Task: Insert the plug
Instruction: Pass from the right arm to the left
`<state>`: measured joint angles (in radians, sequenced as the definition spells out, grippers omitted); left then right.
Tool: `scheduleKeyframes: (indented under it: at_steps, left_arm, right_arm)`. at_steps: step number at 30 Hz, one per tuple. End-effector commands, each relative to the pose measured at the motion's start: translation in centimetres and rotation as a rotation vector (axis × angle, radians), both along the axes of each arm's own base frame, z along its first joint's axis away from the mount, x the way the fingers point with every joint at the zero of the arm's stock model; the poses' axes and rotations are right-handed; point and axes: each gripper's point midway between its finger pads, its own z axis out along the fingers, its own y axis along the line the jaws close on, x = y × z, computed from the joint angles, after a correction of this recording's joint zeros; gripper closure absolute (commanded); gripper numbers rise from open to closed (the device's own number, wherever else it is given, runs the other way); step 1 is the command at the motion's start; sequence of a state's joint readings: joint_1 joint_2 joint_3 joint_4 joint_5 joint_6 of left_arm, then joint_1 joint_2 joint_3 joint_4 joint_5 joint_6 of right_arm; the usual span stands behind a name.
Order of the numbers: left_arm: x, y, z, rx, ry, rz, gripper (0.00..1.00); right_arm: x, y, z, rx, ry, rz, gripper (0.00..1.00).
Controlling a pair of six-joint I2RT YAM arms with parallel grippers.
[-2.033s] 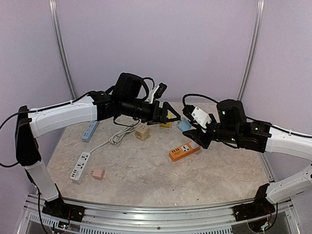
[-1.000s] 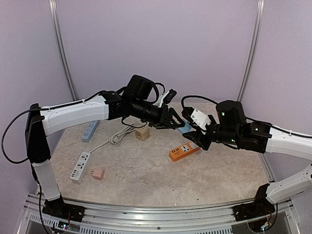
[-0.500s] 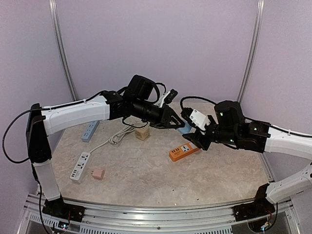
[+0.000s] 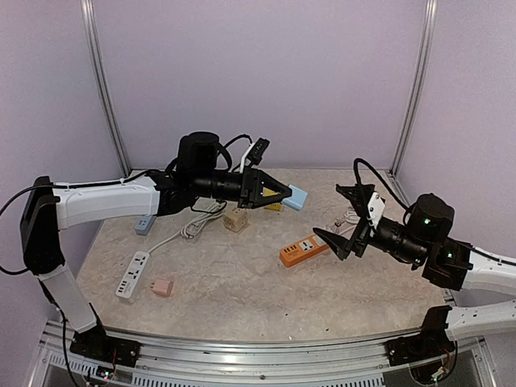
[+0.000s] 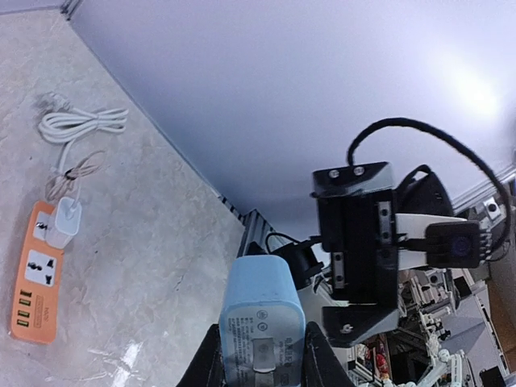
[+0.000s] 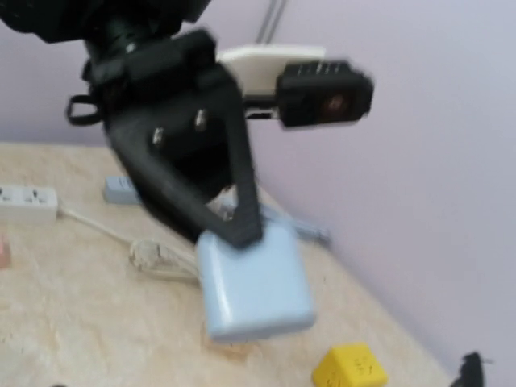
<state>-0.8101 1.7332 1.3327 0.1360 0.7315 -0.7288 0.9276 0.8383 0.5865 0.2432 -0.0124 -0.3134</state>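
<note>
Plug [image 4: 296, 197]: a light-blue, smooth plastic block with rounded corners, held in the air above the rear middle of the worktop [image 4: 242, 302]. The left wrist view shows a printed label on one face.
Left pincer [image 4: 278, 196]: pinches the plug between its black fingertips, and most of the block sticks out past them.
Right pincer [image 4: 340, 216]: fingers spread wide and holding nothing, well apart from the plug, above the right side of the worktop.
Orange power strip [image 4: 305, 250]: a flat, glossy bar lying between the arms. A small white adapter [image 5: 62, 226] sits in one of its sockets.
White power strip [image 4: 133, 275]: a long bar near the left edge, with a coiled white cord [image 4: 196, 228].
Blue power strip [image 4: 148, 218]: a pale bar at the rear left.
Cube adapters: pink [image 4: 163, 287], beige [image 4: 235, 219], yellow [image 6: 349, 367].
Worktop surface: beige, with a marbled stone pattern and a slight sheen.
</note>
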Motion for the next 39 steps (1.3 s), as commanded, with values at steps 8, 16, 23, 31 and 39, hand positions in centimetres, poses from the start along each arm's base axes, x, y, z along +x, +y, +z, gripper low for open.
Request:
scheduleKeyframes:
  at_steps: [8,16,23,31,39]
  left_arm:
    - [-3.7,0.2,8.5,-0.339,-0.08,-0.171,1.0]
    - [-4.5,-0.8,7.8,-0.35,-0.04,-0.211,1.0]
    - [-5.2,-1.4,7.7,-0.349,-0.025,-0.251,1.0]
    - [-5.5,-1.7,7.2,-0.343,-0.006,-0.271,1.0]
    - [-5.5,-1.9,7.0,-0.347,0.007,-0.279,1.0]
  right_arm:
    - [-1.3,2.0,2.9,0.157,-0.177,0.116,0.03]
    - [-0.8,2.6,3.5,0.158,-0.258,0.104,0.04]
    - [-0.3,3.2,3.7,0.14,-0.299,0.092,0.05]
    - [-1.2,3.9,4.1,0.122,-0.326,0.158,0.12]
    - [-1.5,4.2,4.3,0.12,-0.325,0.185,0.41]
